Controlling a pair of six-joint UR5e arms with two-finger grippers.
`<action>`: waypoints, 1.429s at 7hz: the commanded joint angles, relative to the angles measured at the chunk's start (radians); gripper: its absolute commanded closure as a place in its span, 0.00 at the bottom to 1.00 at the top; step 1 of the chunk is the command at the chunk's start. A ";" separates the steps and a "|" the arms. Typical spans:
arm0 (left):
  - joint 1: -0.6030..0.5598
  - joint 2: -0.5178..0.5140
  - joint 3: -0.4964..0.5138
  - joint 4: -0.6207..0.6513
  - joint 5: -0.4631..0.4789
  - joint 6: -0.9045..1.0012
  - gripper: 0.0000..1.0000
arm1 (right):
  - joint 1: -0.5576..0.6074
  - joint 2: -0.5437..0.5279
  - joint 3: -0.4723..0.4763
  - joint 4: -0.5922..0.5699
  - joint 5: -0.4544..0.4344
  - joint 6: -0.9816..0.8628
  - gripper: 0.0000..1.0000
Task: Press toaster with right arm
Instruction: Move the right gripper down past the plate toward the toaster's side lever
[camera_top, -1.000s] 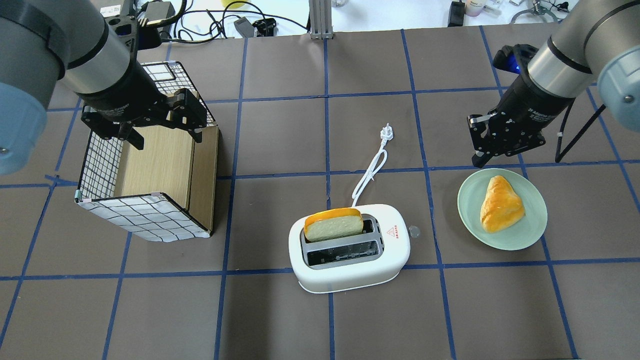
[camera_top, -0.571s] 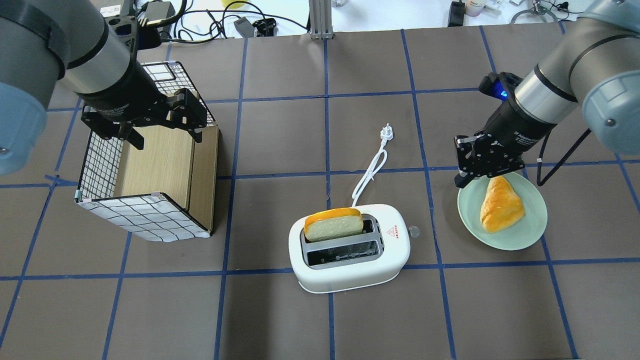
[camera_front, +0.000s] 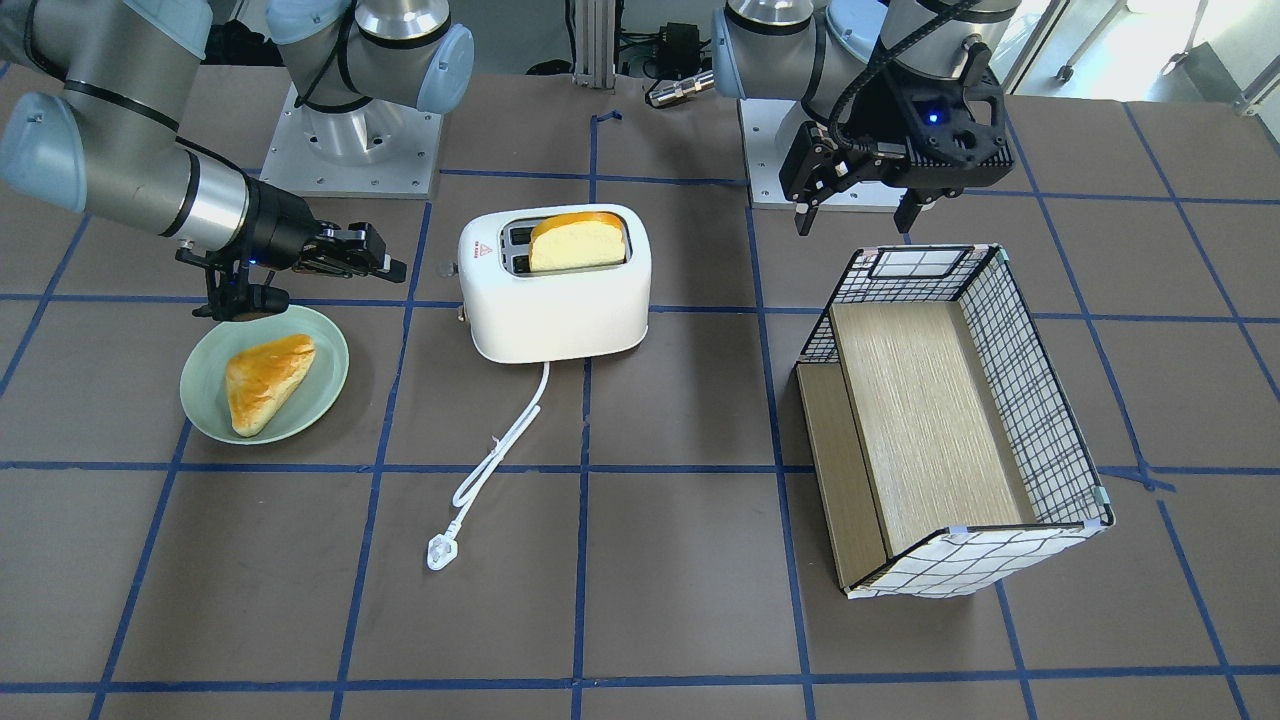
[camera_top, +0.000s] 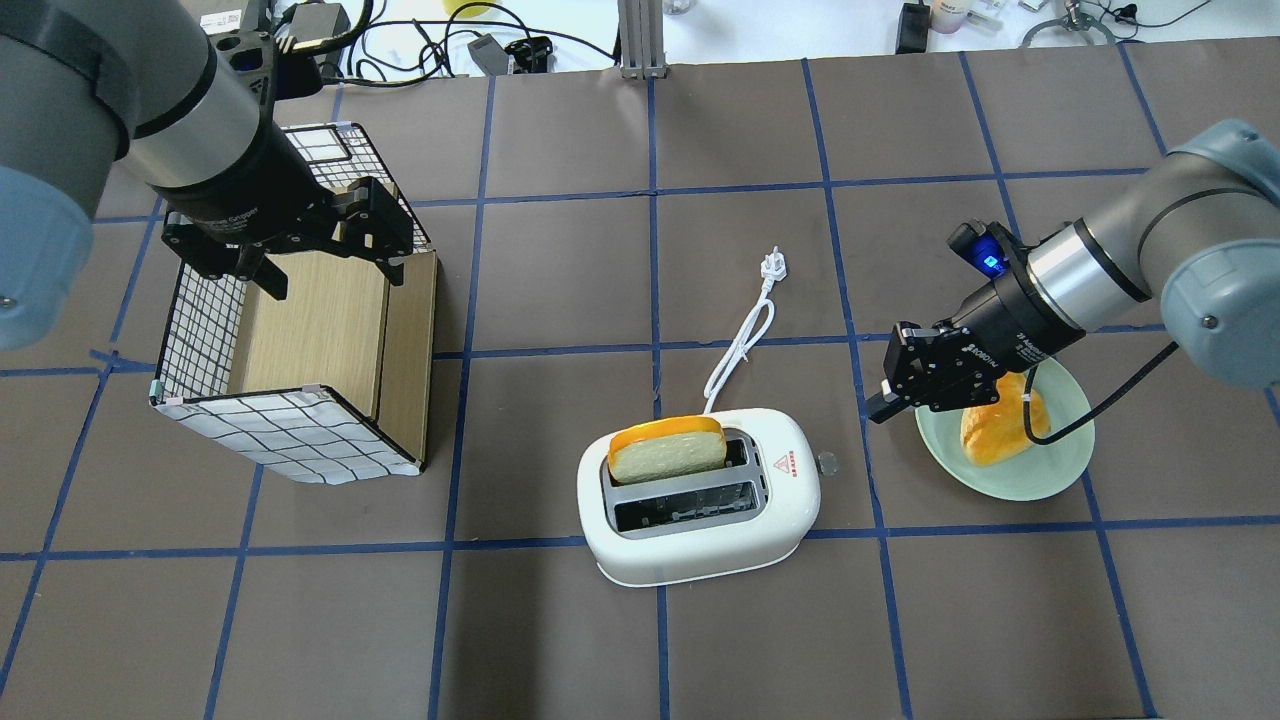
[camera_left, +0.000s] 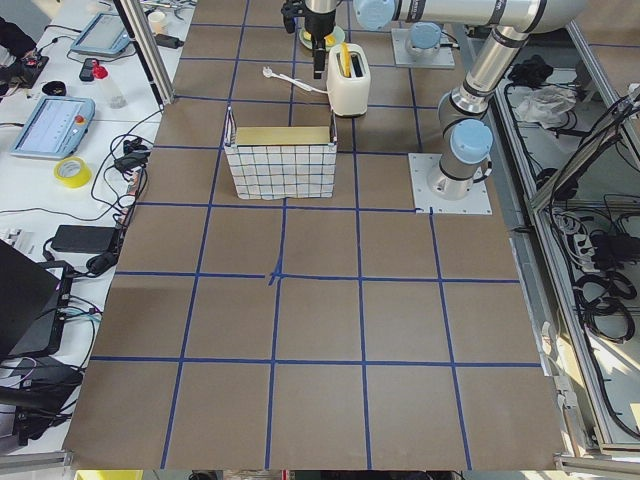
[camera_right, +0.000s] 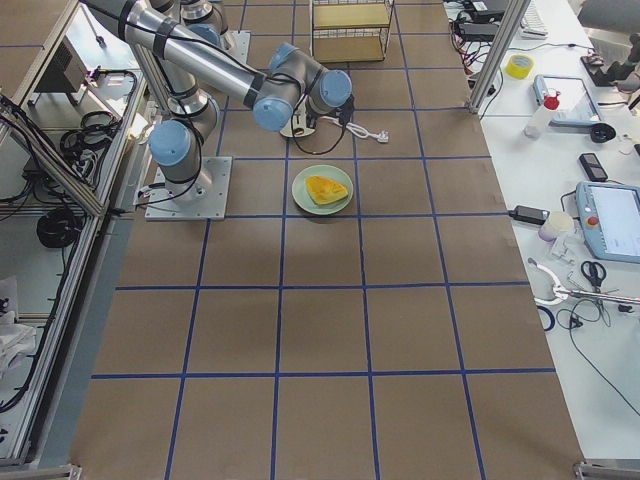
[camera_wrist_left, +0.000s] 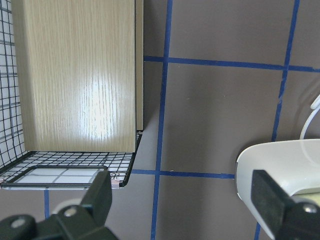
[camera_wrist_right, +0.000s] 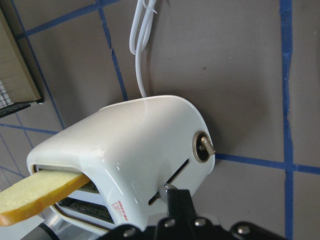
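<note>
A white toaster (camera_front: 555, 300) is seen on the tabletop (camera_front: 650, 600), with a bread slice (camera_front: 578, 243) raised in one slot. The right end effector (camera_front: 398, 267), fingers drawn together, is held slanting downward near the toaster's marked end, apart from it, over the rim of a green plate (camera_front: 325, 392). Beyond the toaster's other end, the left end effector (camera_front: 853, 222) is held spread above a checkered box (camera_front: 1040, 400).

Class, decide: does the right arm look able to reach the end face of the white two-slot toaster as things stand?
Probably yes. The right gripper hovers beside the white two-slot toaster, with only bare table between them. The pale green plate sits below the arm, off that path.
</note>
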 joint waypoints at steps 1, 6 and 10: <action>0.000 0.000 -0.001 0.000 -0.001 0.000 0.00 | -0.007 0.001 0.039 0.030 0.065 -0.040 1.00; 0.000 0.000 0.001 0.000 0.000 0.000 0.00 | -0.007 0.001 0.082 0.101 0.079 -0.111 1.00; 0.000 0.000 -0.001 0.000 0.000 0.000 0.00 | -0.007 0.041 0.111 0.084 0.087 -0.134 1.00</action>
